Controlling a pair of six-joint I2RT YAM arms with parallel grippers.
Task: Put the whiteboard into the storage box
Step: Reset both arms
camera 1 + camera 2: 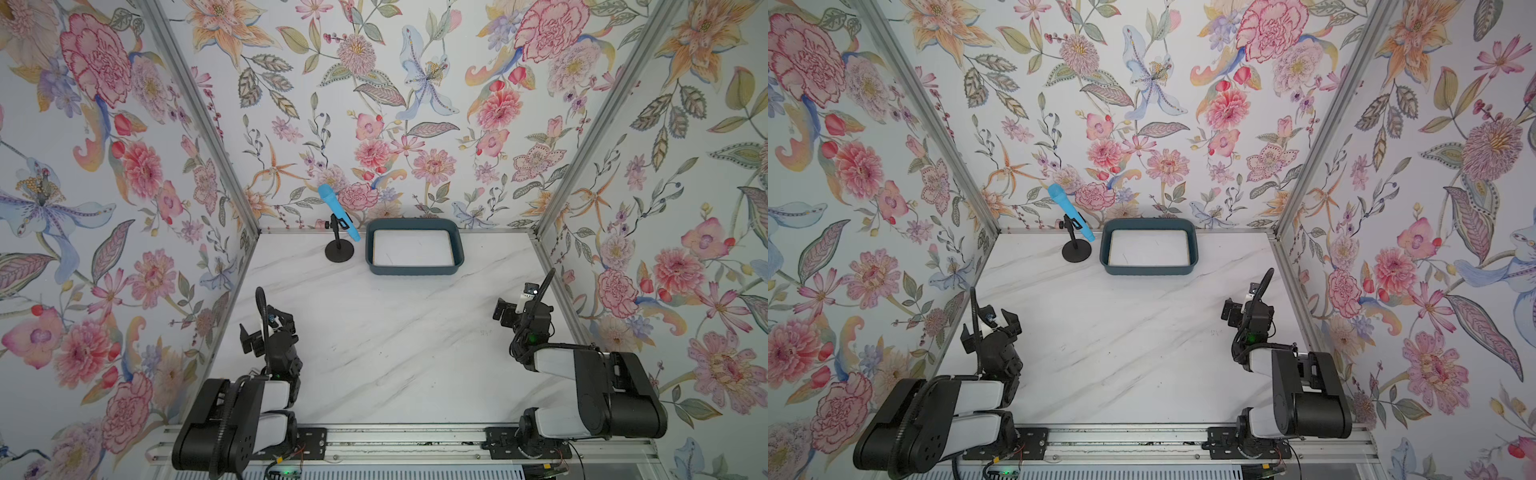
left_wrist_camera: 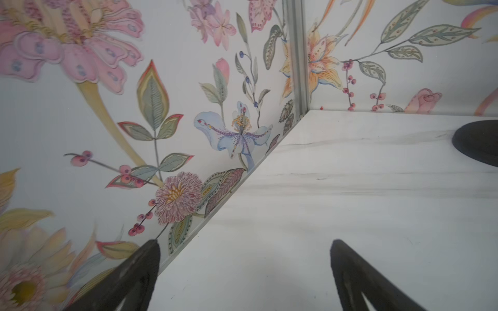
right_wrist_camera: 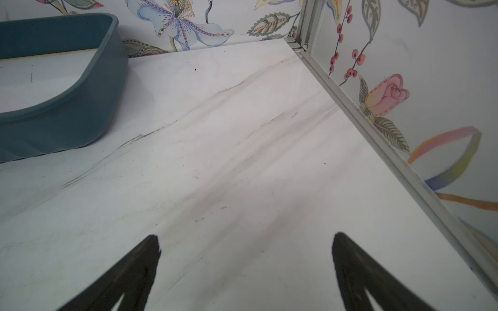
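The storage box (image 1: 415, 271) (image 1: 1148, 271), a shallow teal tray, stands at the back of the marble table in both top views. The whiteboard (image 1: 411, 249) (image 1: 1148, 248) lies flat inside it, white with a thin wooden edge. In the right wrist view a corner of the box (image 3: 67, 118) shows with the whiteboard (image 3: 40, 78) on its floor. My left gripper (image 1: 266, 328) (image 2: 245, 242) is open over the near left of the table, with nothing between its fingers. Over the near right, my right gripper (image 1: 515, 303) (image 3: 247, 236) is also open and holds nothing. Both are far from the box.
A blue microphone (image 1: 338, 212) leans on a black stand (image 1: 339, 251) just left of the box; its round base (image 2: 477, 142) shows in the left wrist view. Floral walls with aluminium posts close in the table on three sides.
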